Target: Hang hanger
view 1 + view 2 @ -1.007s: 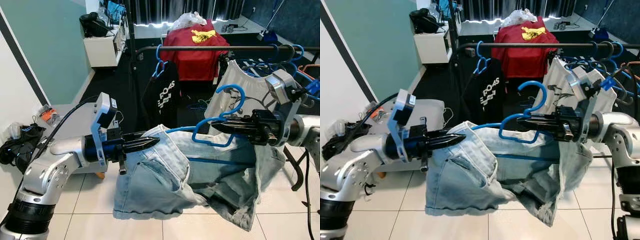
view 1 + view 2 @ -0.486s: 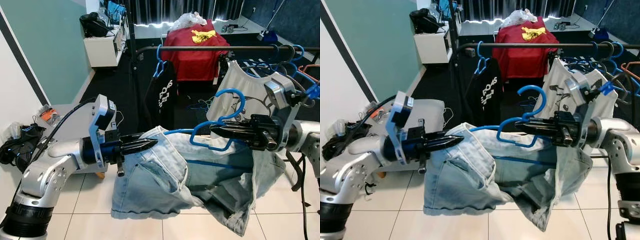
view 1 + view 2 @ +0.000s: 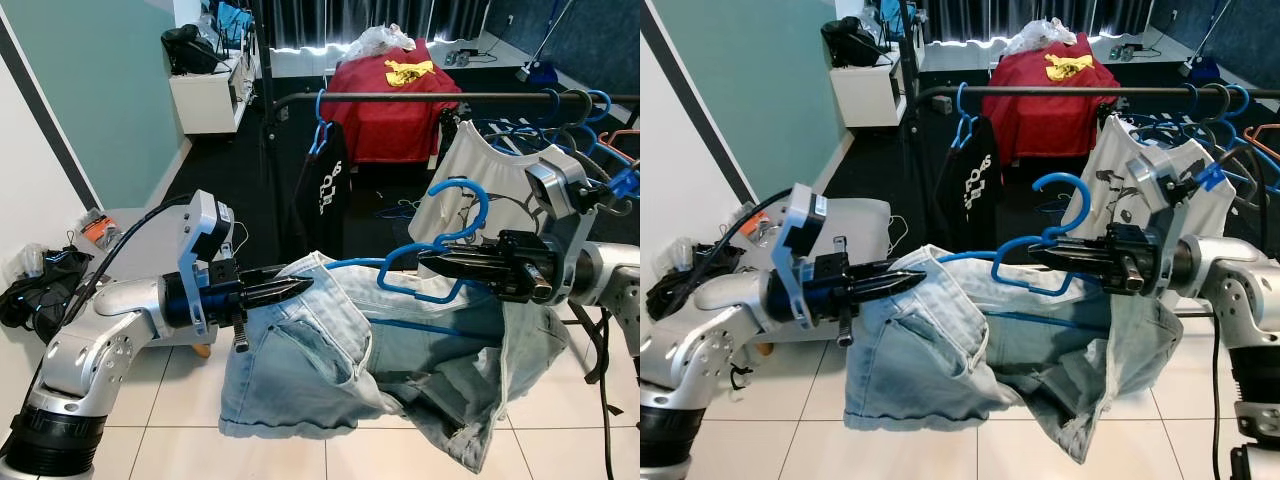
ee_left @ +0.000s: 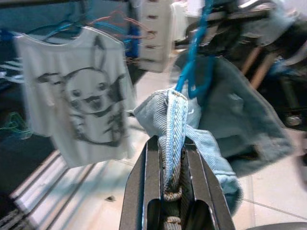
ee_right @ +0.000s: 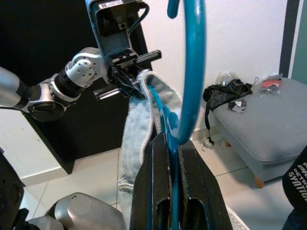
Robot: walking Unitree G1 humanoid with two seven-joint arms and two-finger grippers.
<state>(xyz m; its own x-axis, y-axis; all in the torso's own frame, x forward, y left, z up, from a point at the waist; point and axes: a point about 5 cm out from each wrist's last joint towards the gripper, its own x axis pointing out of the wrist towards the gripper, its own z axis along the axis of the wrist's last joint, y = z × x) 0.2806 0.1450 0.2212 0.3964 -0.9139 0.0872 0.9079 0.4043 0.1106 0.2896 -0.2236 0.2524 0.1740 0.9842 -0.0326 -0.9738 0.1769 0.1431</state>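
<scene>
Blue hanger (image 3: 440, 262) sat mid-air below the clothes rail (image 3: 440, 97) — not hooked on it, light denim jeans (image 3: 330, 370) draped from it. Right claw (image 3: 428, 263) was pinched on the hanger's shoulder; left claw (image 3: 300, 285) was clamped on the jeans' waistband hem — both held level above the tiled floor (image 3: 180, 445).

My head views are bright and sharp, lit evenly from above, with a white glow under the curtains (image 3: 330, 20) and soft sheen on the floor tiles (image 3: 150, 400). From my left wrist, the printed shirt (image 4: 81, 96) and background are blurred. My right wrist view is crisp against a white wall (image 5: 240, 43).
</scene>
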